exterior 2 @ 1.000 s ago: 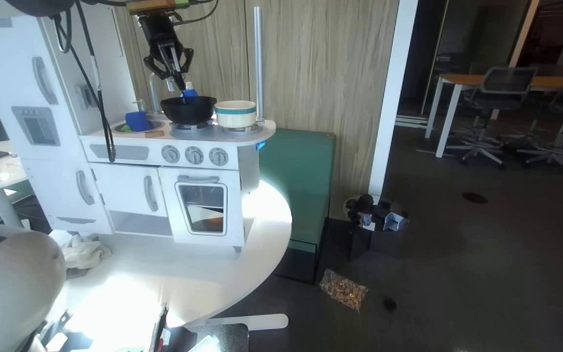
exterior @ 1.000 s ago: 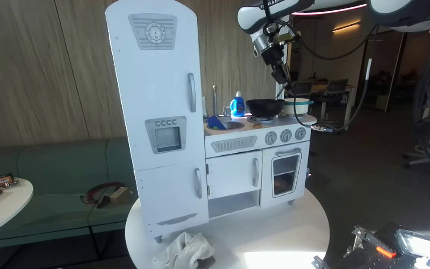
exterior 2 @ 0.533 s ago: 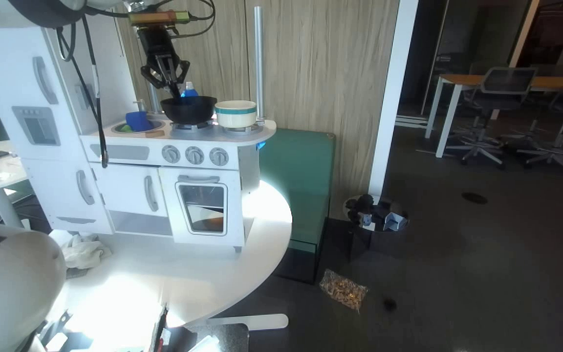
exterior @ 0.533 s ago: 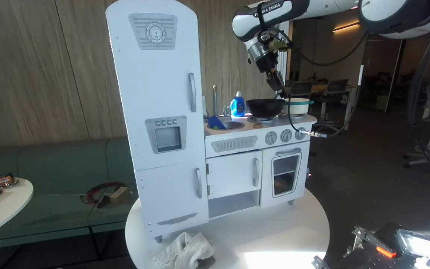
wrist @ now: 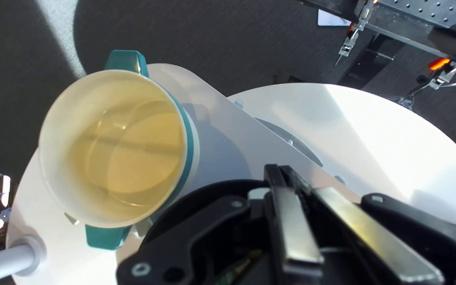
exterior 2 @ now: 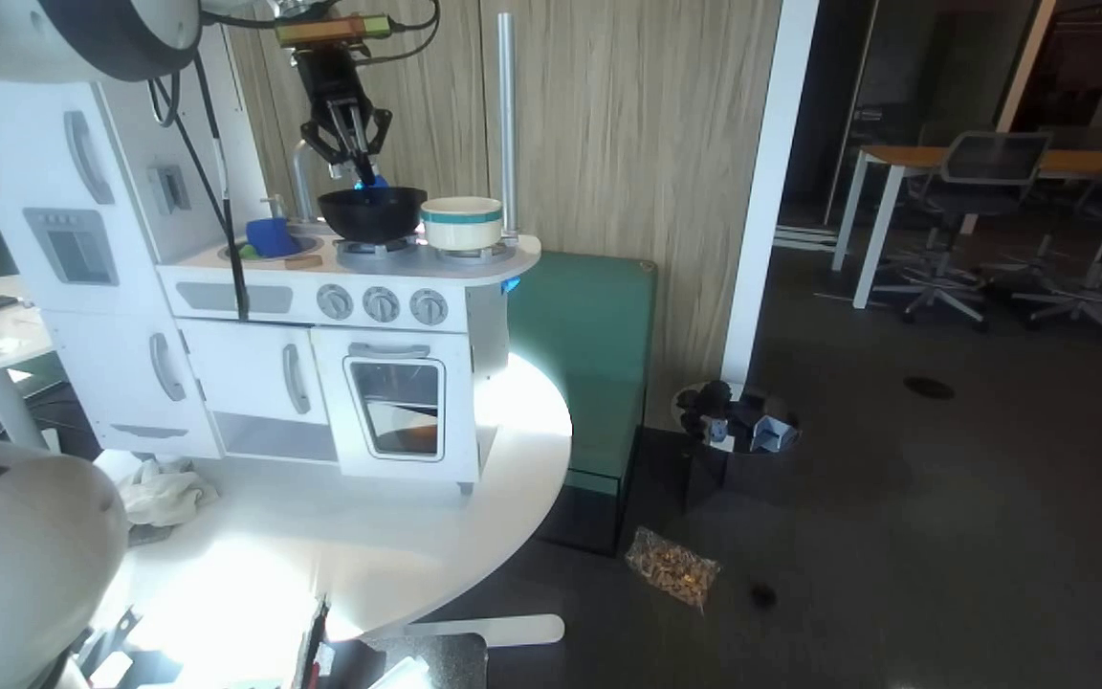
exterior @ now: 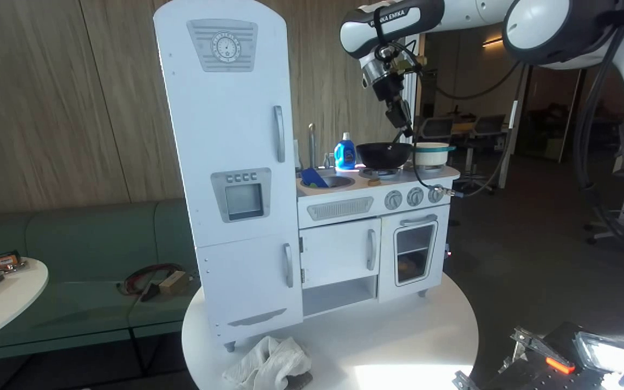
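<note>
Gripper point(wrist: 278, 168), tips together, hangs at the rim of the black pan point(exterior 2: 374, 218) on the toy stove point(exterior 2: 357, 304); whether it pinches anything is unclear. In the wrist view it hides most of the pan.

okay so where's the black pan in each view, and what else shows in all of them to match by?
In an exterior view: black pan right of centre, upper half.
In an exterior view: black pan left of centre, upper half.
Wrist view: black pan at bottom centre, partly hidden by the gripper.
Shared landmark: the cream pot, beside it in all three.
</note>
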Controlling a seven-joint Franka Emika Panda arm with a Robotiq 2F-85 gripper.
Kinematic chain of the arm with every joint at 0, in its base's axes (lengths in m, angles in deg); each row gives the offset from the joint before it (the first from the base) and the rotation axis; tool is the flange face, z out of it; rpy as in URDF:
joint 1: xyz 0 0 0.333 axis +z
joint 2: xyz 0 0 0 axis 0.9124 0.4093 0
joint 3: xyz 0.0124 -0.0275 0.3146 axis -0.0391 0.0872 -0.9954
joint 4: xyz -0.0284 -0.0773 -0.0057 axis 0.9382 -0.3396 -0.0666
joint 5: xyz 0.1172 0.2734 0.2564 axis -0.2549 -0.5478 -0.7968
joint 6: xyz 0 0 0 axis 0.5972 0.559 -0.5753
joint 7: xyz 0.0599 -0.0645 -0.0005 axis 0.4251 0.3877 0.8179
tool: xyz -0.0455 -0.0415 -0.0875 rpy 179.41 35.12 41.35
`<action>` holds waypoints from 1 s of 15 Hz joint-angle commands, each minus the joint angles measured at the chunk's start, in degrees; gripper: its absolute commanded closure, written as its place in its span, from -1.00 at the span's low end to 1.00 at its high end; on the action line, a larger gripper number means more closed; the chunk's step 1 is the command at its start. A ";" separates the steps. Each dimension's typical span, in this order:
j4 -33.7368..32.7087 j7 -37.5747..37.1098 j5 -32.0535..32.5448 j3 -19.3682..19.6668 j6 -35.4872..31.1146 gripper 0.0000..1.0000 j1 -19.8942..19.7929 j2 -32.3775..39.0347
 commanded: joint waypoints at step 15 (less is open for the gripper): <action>-0.35 -2.34 0.05 -1.71 -0.87 0.96 1.77 0.79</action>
